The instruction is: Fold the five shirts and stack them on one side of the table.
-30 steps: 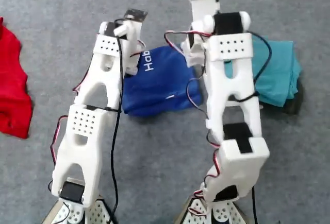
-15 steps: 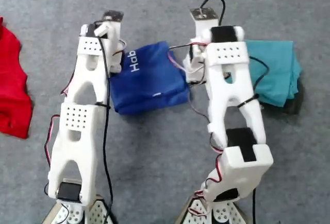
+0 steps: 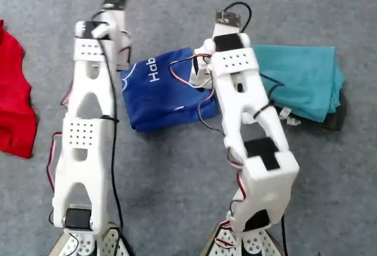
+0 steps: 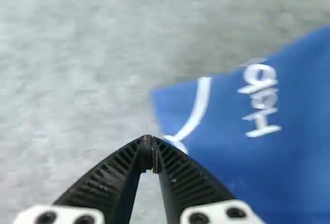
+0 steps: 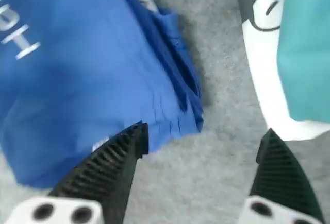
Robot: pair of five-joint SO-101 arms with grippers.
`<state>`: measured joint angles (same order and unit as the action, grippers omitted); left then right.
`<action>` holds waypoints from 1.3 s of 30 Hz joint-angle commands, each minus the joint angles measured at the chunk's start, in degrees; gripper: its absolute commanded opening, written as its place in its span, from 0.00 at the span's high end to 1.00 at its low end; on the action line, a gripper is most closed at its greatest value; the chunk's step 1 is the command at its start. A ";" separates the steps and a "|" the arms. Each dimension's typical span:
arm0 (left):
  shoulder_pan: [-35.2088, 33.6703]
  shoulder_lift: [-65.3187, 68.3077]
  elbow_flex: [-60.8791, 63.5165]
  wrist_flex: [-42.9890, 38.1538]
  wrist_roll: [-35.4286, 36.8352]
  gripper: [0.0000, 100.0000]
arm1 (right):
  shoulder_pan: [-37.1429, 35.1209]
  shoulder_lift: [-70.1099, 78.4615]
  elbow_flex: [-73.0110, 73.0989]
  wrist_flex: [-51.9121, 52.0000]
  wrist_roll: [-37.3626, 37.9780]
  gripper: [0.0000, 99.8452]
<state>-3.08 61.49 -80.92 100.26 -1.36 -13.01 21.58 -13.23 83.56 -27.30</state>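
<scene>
Far left: red shirt, loose and unfolded, at the edge of the grey table.
Left of centre: left gripper, fingers pressed together with nothing between them, tips just at a corner of the blue shirt.
Centre: blue shirt, folded, flat on the table between the two arms.
Right of centre: right gripper, spread wide and empty, one finger over the blue shirt's edge, the other toward the teal shirt.
Far right: teal shirt, folded, on top of a dark shirt, apart from the blue one.
</scene>
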 commanded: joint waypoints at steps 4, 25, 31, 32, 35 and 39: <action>-5.41 -1.67 -2.07 0.62 -5.10 0.97 | -2.64 8.48 -4.09 -4.66 -6.68 0.65; -10.86 -1.49 2.42 0.62 -9.93 0.97 | -2.81 44.00 -48.04 17.58 -9.23 0.98; -11.21 -1.49 4.79 0.62 -9.93 0.97 | 1.85 43.21 -48.31 17.58 -6.42 0.99; -11.38 -1.49 4.88 0.62 -9.93 0.97 | 2.55 42.24 -48.04 17.58 -5.63 0.99; -12.18 -1.49 4.88 0.62 -9.67 0.97 | 3.87 38.37 -47.96 17.67 -3.25 0.99; -13.58 -1.49 4.88 0.62 -9.67 0.97 | 4.40 31.78 -48.13 17.67 2.64 0.99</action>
<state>-15.56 61.49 -76.18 100.26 -10.86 -10.64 60.09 -60.35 100.70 -28.09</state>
